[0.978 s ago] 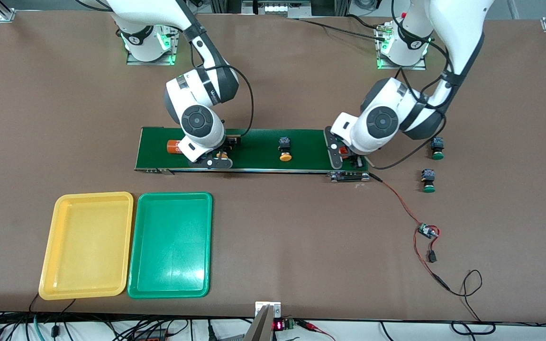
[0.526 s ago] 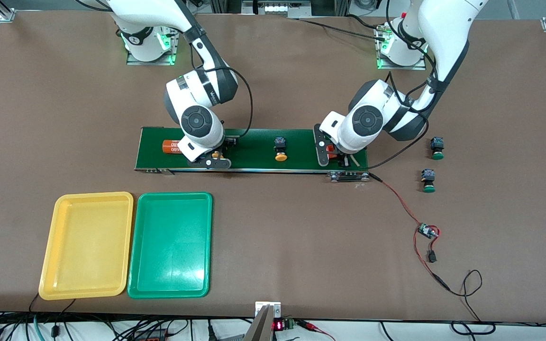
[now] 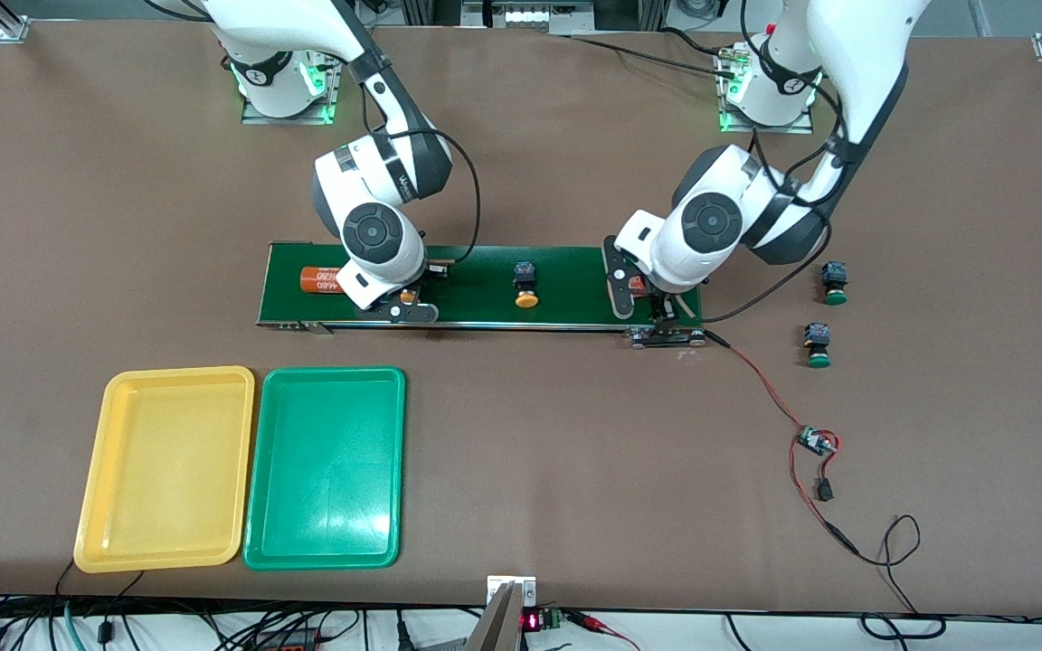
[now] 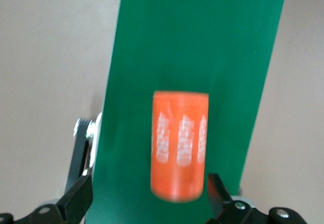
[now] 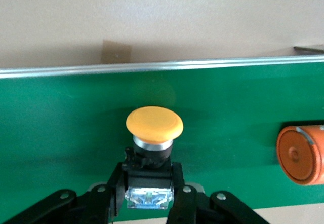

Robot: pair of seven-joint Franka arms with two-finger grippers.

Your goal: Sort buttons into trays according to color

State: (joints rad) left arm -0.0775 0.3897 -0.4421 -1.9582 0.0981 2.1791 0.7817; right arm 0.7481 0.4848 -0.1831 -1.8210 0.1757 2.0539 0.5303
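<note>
Brown counter [image 3: 521, 470] across the whole front view, with a long dark-green conveyor belt [image 3: 485, 271] laid out between the two arms. Near the right arm's end of the belt, right hand [image 5: 150, 191] down low, closed on a yellow-capped button [image 5: 154, 125], black fingers [image 5: 115, 191] pinching its dark body. Just beside that grip, an orange cylinder [image 3: 322, 280] with white numbers, lying on its side on the belt toward the belt's end. Mid-belt, a second yellow-capped button [image 3: 525, 291], alone, well apart from both hands. At the left arm's end of the belt, left hand [image 4: 147, 196] spread wide open over another orange cylinder [image 4: 179, 150], fingers [image 4: 78, 196] to either side and clear of it. Off the belt, on bare counter toward the left arm's end, two green-capped buttons [image 3: 835, 282], one nearer the front camera than the other. Red-and-black wiring [image 3: 815, 461] with a small circuit board trailing from the belt's end toward the counter's front edge. Yellow tray [image 3: 96, 470] and green tray [image 3: 394, 470] side by side, touching, nearer the front camera than the belt, toward the right arm's end.
</note>
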